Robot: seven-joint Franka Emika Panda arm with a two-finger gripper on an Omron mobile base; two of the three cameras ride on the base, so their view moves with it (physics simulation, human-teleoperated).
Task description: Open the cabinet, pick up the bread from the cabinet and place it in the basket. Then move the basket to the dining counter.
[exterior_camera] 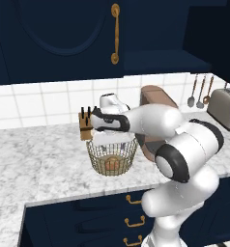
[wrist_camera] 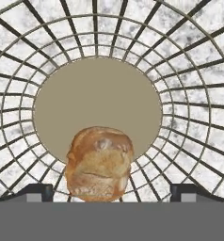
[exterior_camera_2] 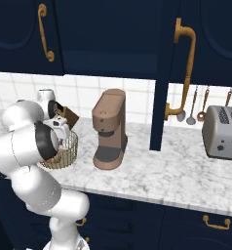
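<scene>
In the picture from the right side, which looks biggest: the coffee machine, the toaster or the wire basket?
1. Coffee machine, clearly the largest.
2. Toaster.
3. Basket, but the arm hides part of it, so its place against the toaster is unsure.

The golden-brown bread [wrist_camera: 100, 162] lies in the wire basket [wrist_camera: 189, 117] right below my open gripper [wrist_camera: 111, 192], between my fingertips, untouched.

Left base cam sits behind the arm's left shoulder, looking forward and down at the marble worktop [exterior_camera: 35, 154]. Right base cam does the same from the other side. Both catch the basket [exterior_camera: 112, 157] and coffee machine [exterior_camera_2: 109, 129]. Hand cam stares straight down into the basket, very close.
</scene>
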